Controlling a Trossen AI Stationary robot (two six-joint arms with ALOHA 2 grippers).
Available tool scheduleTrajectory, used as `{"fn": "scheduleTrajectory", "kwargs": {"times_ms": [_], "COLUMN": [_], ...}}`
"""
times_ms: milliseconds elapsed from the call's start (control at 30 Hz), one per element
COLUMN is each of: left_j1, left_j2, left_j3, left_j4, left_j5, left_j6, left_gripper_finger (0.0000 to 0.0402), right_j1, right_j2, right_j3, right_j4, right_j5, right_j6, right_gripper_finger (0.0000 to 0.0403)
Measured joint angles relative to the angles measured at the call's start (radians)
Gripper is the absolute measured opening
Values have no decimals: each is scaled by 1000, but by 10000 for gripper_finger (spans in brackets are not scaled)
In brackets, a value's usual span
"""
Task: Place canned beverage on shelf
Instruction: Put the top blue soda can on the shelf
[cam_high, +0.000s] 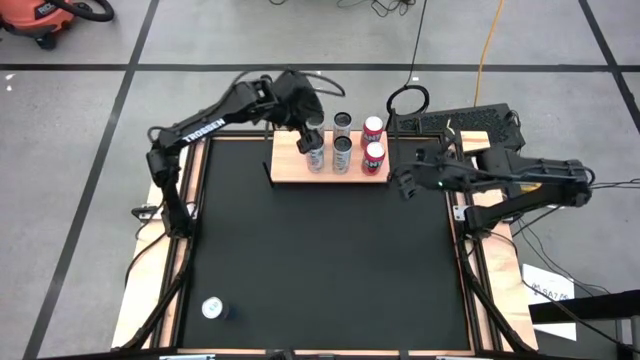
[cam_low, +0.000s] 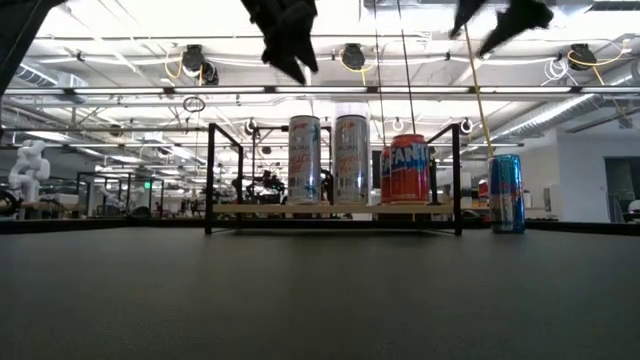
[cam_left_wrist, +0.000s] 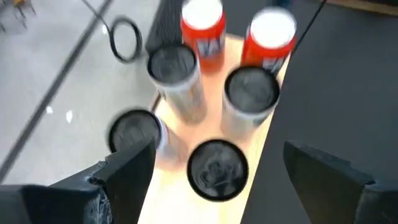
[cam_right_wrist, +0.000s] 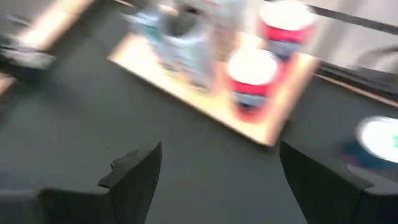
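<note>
The light-wood shelf (cam_high: 290, 168) with black end rails stands at the mat's far edge. On it stand several silver cans (cam_high: 342, 152) and two red cans (cam_high: 373, 156); they also show in the low view (cam_low: 336, 160). My left gripper (cam_high: 306, 133) is open and empty, hovering above the shelf's left cans (cam_left_wrist: 216, 169), well clear of their tops in the low view (cam_low: 290, 45). My right gripper (cam_high: 405, 183) is open and empty, raised beside the shelf's right end (cam_right_wrist: 273, 134). A blue can (cam_low: 507, 193) stands on the mat right of the shelf and also shows in the right wrist view (cam_right_wrist: 379, 140).
Another can (cam_high: 212, 308) stands alone on the black mat (cam_high: 320, 260) near its near left corner. A keyboard (cam_high: 455, 122) and cables lie behind the shelf's right end. The middle of the mat is bare.
</note>
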Motion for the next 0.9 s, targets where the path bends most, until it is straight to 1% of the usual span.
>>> {"fn": "scheduleTrajectory", "kwargs": {"times_ms": [133, 233, 300, 367, 500, 567, 633, 800, 900], "left_j1": [-2, -2, -2, -2, -7, -14, -16, -17, -17], "left_j2": [-48, -94, -119, -135, -148, -149, -149, -149, -149], "left_j3": [33, 29, 22, 22, 22, 22, 22, 21, 21], "left_j4": [24, 19, 11, 4, -17, -36, -70, -146, -155], "left_j5": [12, 16, 17, 17, 17, 17, 17, 16, 16], "left_j6": [19, 19, 18, 1, -6, -6, -6, -6, -6], "left_gripper_finger": [345, 345, 345, 345, 345, 345, 345, 345, 345], "right_j1": [-118, -250, -359, -470, -636, -691, -733, -806, -840], "right_j2": [1, 0, 3, 6, 27, 51, 79, 135, 172], "right_j3": [-1, -26, -48, -76, -141, -161, -165, -165, -165], "right_j4": [-166, -189, -192, -173, -62, -33, -28, -31, -41], "right_j5": [-11, -21, -60, -111, -220, -258, -262, -255, -298], "right_j6": [-19, -63, -107, -190, -464, -552, -605, -660, -699], "right_gripper_finger": [312, 312, 312, 312, 312, 312, 312, 312, 312]}}
